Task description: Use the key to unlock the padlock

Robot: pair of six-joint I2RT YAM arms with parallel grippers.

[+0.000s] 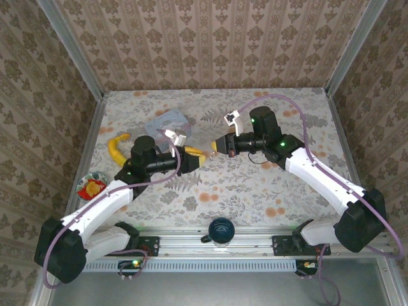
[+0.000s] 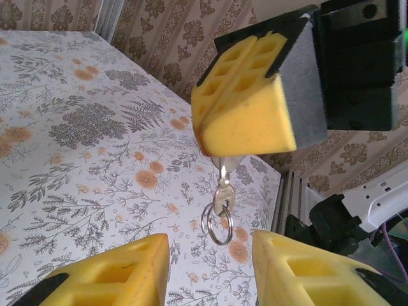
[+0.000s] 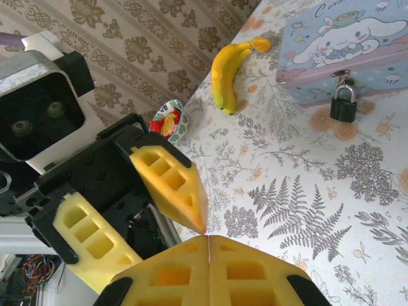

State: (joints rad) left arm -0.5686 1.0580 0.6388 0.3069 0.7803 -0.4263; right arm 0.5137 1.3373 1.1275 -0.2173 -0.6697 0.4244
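The right claw [image 2: 245, 124] pinches the key [image 2: 222, 197] opposite the left claw [image 2: 210, 268], whose jaws stand apart and empty, while the padlock [image 3: 343, 105] hangs on the tin [image 3: 344, 44].

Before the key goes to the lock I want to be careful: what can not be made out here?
Left wrist view: the blade of the key is hidden between the shut fingers of the right gripper.
Right wrist view: the padlock is too small to show its keyhole.
Right wrist view: the right end of the tin is cut off by the picture edge.
Left wrist view: the fingers of the left gripper are cut off by the bottom edge.
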